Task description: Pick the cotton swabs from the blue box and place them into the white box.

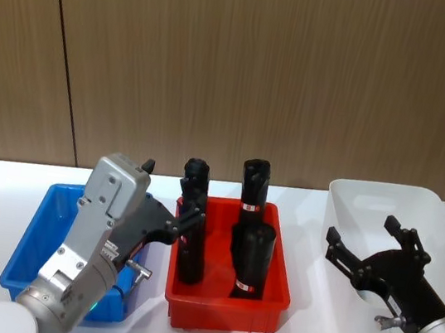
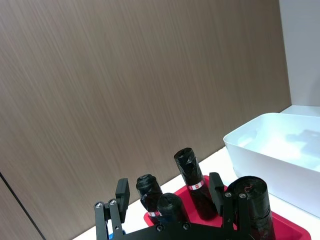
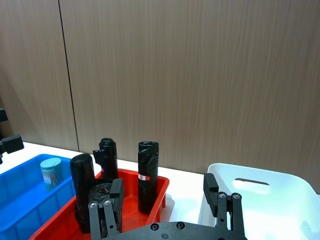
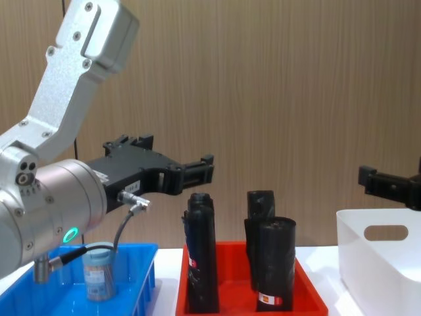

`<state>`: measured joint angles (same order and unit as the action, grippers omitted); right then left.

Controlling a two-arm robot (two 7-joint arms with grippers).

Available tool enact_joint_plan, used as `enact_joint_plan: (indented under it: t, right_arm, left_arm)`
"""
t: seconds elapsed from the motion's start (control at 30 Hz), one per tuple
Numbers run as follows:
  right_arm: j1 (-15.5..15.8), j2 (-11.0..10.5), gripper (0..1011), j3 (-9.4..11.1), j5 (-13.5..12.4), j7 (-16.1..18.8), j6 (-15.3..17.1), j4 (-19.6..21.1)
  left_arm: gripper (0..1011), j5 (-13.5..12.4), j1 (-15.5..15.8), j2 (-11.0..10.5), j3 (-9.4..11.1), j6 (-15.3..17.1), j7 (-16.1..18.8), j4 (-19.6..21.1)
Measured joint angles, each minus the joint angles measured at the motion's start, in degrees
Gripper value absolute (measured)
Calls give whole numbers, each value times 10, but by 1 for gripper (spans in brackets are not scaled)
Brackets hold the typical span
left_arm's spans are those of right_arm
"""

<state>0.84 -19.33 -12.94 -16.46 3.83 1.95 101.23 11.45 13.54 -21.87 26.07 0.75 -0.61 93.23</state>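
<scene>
One cotton swabs jar (image 4: 99, 271), clear with a grey-blue lid, stands in the blue box (image 4: 135, 263); it is also in the right wrist view (image 3: 51, 172). My left gripper (image 1: 173, 191) hangs open and empty above the blue box (image 1: 35, 231), pointing toward the red bin; its arm hides the jar from the head view. In the chest view the left gripper (image 4: 177, 153) is well above the jar. My right gripper (image 1: 362, 229) is open and empty over the white box (image 1: 378, 191) at the right.
A red bin (image 1: 268, 307) stands between the two boxes and holds several tall black rolls (image 1: 250, 259) with red-white labels. The rolls rise close to the left gripper's fingertips (image 1: 196, 214). A wooden wall panel lies behind the white table.
</scene>
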Motion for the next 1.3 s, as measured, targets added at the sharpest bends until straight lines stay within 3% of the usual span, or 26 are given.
enact_joint_plan:
  t: [0.63, 1.03, 1.3]
  right_arm:
    - [-2, -5, 1001, 4, -10, 31, 8, -1]
    - [-17, -9, 1001, 2, -12, 103, 31, -21]
    - [-42, 1, 1001, -7, -2, 153, 51, -52]
  left_arm:
    - [1004, 0, 1, 0, 0, 0, 0, 0]
    - [1004, 0, 1, 0, 0, 0, 0, -1]
    - [1004, 0, 1, 0, 0, 0, 0, -1]
